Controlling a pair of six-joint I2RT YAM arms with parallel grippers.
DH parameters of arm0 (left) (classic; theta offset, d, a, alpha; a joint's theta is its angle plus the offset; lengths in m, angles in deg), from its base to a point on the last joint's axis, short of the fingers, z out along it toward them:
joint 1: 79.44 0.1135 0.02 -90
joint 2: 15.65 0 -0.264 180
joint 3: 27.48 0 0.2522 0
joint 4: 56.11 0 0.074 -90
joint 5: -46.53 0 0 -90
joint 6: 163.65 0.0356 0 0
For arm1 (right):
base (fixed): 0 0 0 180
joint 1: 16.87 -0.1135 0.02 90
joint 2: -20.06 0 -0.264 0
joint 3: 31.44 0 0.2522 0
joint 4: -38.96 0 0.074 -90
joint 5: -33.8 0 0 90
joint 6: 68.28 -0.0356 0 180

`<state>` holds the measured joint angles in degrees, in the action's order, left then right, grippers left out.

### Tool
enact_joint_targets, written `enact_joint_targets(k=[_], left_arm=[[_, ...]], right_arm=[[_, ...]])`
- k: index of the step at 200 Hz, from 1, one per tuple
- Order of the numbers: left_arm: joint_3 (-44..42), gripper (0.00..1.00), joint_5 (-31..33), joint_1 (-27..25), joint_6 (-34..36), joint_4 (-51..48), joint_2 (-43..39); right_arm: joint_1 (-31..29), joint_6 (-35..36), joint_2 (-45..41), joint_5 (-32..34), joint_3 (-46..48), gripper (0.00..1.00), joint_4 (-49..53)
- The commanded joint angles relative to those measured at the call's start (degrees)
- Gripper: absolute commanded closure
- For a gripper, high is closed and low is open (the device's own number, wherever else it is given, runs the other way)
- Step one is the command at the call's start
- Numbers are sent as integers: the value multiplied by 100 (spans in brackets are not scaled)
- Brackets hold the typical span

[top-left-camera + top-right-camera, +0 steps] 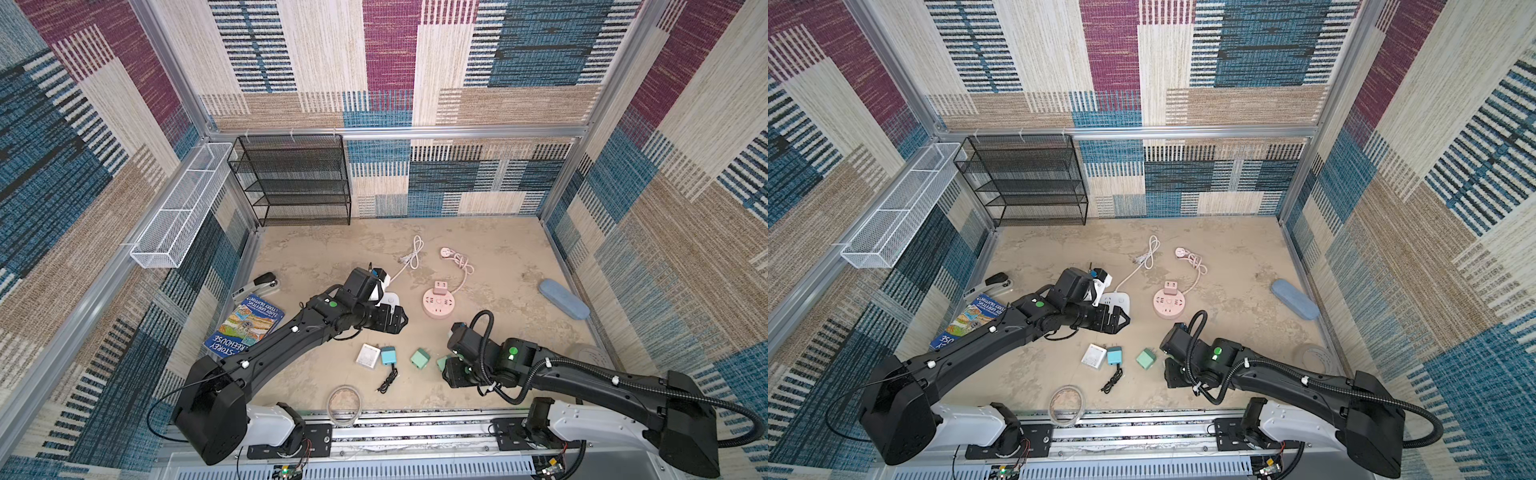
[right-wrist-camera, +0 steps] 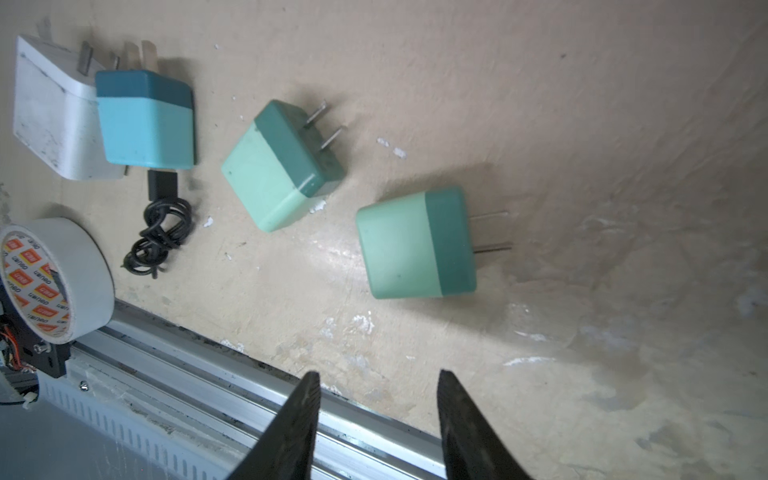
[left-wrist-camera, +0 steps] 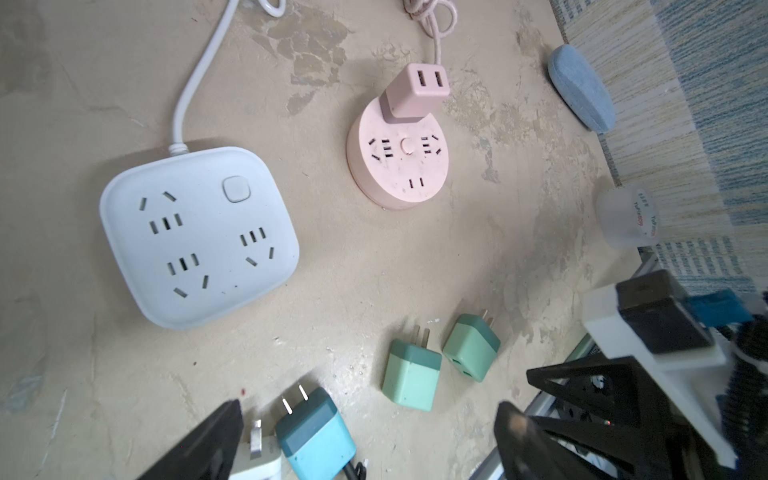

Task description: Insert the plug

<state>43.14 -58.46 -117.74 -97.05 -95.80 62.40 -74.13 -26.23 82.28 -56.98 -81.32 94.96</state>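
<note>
Several loose plugs lie on the sandy floor: a white plug (image 1: 368, 356), a blue plug (image 1: 389, 356) with a black cable, and two green plugs (image 2: 282, 166) (image 2: 415, 245). The white socket block (image 3: 199, 237) and the round pink socket block (image 3: 399, 162), which carries a pink adapter (image 3: 415, 93), lie farther back. My left gripper (image 3: 372, 415) hovers open near the white socket block, holding nothing. My right gripper (image 2: 379, 378) is closing, half open and empty, a short way from the nearer green plug, over the front rail's edge.
A book (image 1: 245, 324) and stapler (image 1: 257, 284) lie at the left. A blue case (image 1: 563, 299) lies at the right wall. A tape roll (image 2: 54, 278) sits by the front metal rail (image 2: 208, 374). A black mesh shelf (image 1: 291, 178) stands at the back left.
</note>
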Motion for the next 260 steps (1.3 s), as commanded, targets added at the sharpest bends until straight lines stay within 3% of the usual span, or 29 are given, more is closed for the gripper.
enact_joint_targets(k=[1,20,44,69,191,260], left_arm=[[103,1,39,-50,142,-4,44],[151,1,48,-71,169,-14,106],[192,1,6,-106,169,-19,217],[263,1,12,-176,196,-102,317],[582,1,-26,-661,204,-61,994],[1239,1,217,-1385,-351,-434,1782]], right_arm=[[4,-137,97,-197,159,53,-217],[6,-120,217,-185,280,56,-368],[53,-48,311,13,315,69,-541],[249,34,577,253,195,71,-303],[955,371,1378,1121,-503,71,-165],[1515,-67,92,1141,-327,66,118]])
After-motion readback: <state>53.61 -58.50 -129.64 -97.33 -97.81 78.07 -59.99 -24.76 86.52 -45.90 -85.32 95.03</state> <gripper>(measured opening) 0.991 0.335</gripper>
